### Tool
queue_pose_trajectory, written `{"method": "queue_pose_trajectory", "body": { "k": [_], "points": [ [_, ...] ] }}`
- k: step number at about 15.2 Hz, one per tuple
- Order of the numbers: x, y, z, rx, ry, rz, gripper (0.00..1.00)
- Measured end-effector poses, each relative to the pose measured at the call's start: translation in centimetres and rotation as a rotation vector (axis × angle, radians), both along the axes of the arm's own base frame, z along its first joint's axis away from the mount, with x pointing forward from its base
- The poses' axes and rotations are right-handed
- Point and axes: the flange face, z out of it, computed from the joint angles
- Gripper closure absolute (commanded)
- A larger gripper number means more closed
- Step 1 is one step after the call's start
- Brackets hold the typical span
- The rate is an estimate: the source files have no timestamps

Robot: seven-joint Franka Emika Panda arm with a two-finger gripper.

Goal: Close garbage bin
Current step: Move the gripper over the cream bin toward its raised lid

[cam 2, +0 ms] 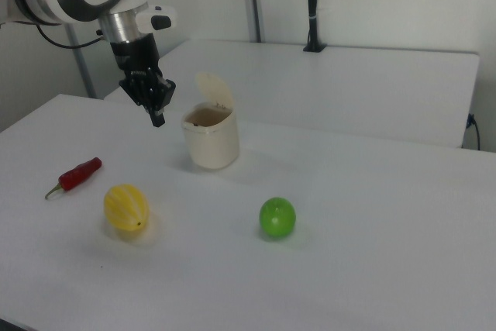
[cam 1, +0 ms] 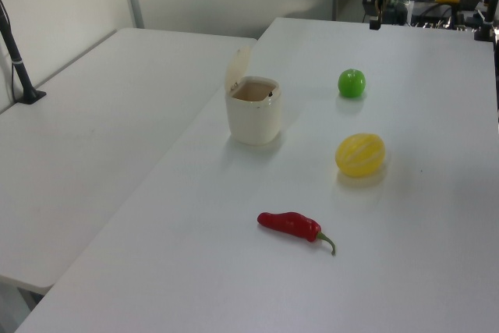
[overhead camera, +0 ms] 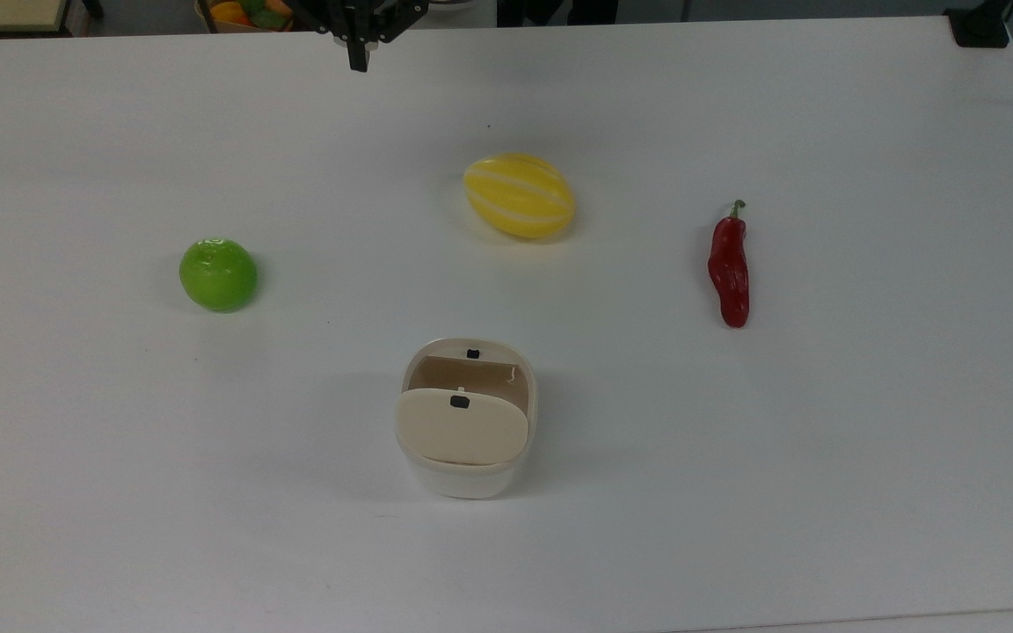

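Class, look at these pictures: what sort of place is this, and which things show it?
Probably a robotics lab. A robot arm's gripper hangs over a plain white table set out with toy-like props: an open garbage bin, a green apple and a red chilli.

apple (overhead camera: 218, 274) top view's left, pepper (overhead camera: 728, 271) right

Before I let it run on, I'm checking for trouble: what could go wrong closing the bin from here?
The lid stands nearly upright, so a push landing on its inner face would likely swing it further open, not shut.
The bin looks light and stands loose on the table; a sideways shove may slide or tip it.
The gripper, jaws together, hangs far from the bin, and the melon lies roughly between them in the top view.
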Motion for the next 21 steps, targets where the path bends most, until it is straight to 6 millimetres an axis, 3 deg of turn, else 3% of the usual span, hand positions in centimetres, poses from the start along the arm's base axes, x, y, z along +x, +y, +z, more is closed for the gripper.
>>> {"method": "queue_pose_trajectory", "body": {
  "k": [5, 11, 18, 21],
  "points": [
    [0.6, 0.3, -0.4, 0.002, -0.018, 0.007, 1.0],
    [4.5, 1.3, -0.9, 0.02, -0.214, 0.034, 1.0],
    [7.8, 2.2, 1.2, 0.046, -0.531, 0.064, 1.0],
    [9.5, 2.5, 0.6, 0.056, -0.637, 0.071, 1.0]
  ]
}}
